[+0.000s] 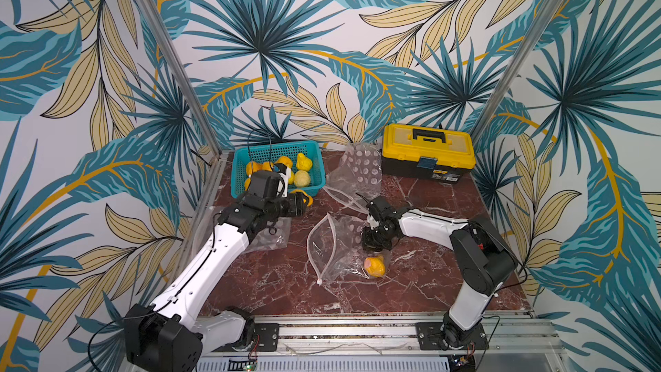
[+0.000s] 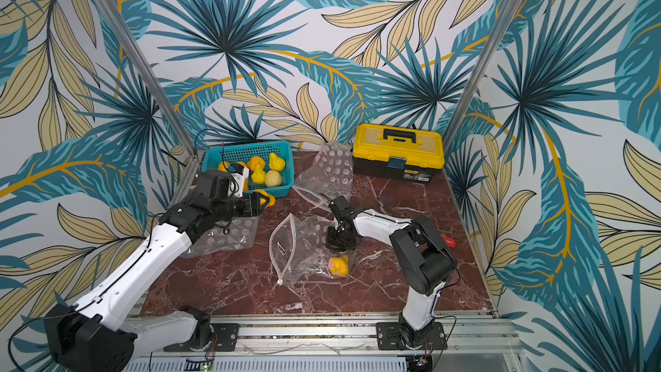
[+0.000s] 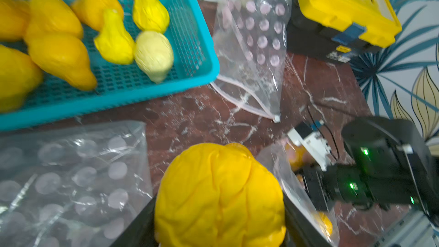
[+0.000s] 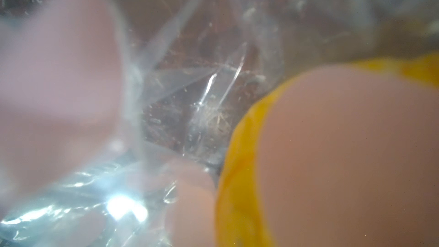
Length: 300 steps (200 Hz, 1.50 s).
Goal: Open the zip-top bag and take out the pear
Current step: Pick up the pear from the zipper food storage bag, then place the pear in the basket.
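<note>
You have a teal basket of yellow fruit at the table's 11 o'clock and a yellow toolbox shut at 1 o'clock. A spare dotted bag leans between them. Another empty bag lies flat at 9 o'clock.

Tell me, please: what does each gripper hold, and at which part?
The left gripper holds a yellow pear by its sides. The right gripper is shut on the bag, on its plastic above another pear.
</note>
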Available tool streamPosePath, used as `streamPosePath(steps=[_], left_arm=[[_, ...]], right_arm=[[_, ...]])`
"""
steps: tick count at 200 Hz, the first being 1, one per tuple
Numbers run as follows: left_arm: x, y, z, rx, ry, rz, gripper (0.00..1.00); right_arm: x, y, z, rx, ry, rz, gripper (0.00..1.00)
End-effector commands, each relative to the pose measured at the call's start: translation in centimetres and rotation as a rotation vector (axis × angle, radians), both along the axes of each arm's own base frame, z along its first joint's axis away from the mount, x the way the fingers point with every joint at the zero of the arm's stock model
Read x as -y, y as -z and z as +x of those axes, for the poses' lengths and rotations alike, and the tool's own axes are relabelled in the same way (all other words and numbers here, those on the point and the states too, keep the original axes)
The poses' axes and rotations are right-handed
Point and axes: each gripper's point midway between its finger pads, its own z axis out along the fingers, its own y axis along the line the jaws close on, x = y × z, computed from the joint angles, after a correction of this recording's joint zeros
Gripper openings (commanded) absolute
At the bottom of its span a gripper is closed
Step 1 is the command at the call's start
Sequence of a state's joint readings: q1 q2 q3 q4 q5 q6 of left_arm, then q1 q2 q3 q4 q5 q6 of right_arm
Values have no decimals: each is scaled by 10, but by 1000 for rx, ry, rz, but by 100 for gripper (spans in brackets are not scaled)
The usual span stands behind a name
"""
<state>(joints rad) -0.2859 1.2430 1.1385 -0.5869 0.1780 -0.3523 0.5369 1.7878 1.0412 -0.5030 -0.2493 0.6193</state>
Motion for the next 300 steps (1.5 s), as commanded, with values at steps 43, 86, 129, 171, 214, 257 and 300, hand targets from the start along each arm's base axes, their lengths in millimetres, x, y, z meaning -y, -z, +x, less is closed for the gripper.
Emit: streamPosePath(steps=[43, 86, 129, 171, 214, 257, 300], left_arm=[[-46, 33, 102, -88, -62, 63, 68], [-57, 85, 152, -216, -44, -5, 68], [-73, 108, 170, -268, -72, 4, 78], [-78, 83, 163, -216, -78, 28, 86], [-65, 40, 136, -157, -35, -50, 80], [-14, 23, 64, -186, 112, -179, 64], [9, 67, -15, -334, 148, -211, 53]], right_arm=[[39, 16, -27, -89, 15, -166, 7], [37, 9, -25, -84, 16, -159, 8], [37, 0, -22, -70, 17, -158, 11], [35, -24, -13, -23, 15, -153, 16], [35, -57, -5, 35, 5, -148, 17], [37, -83, -1, 90, -1, -147, 18], [39, -92, -2, 102, -5, -150, 18]])
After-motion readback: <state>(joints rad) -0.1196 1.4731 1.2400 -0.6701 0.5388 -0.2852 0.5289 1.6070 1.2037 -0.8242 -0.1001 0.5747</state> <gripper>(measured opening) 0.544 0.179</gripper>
